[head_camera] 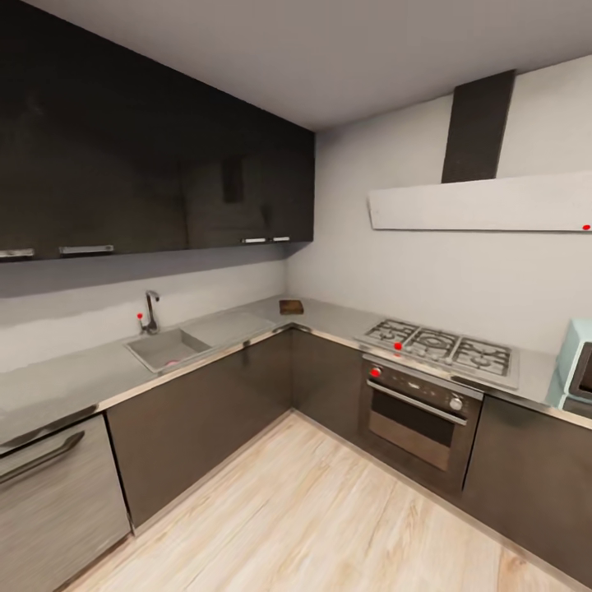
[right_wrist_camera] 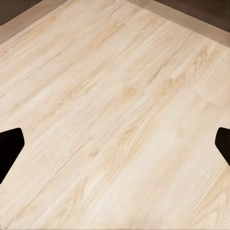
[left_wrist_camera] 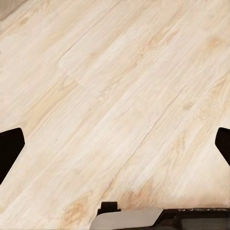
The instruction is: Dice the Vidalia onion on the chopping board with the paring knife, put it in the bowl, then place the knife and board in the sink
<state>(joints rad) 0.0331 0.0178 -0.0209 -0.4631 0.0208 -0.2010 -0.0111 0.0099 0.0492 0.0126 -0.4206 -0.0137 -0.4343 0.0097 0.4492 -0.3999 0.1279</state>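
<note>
Steel rect. sink (head_camera: 167, 349); brown wood chopping board (head_camera: 290, 307) in corner.

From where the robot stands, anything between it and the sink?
Nothing visible does. Bare wooden floor runs up to the cabinet fronts below the sink. Both grippers, left and right, hang open over floor, holding nothing.

Something faint pink sits in the sink (head_camera: 167, 349), too small to name. The chopping board (head_camera: 290, 307) is tiny, slot unreadable. Microwave (head_camera: 575, 368) cut off at frame edge.
</note>
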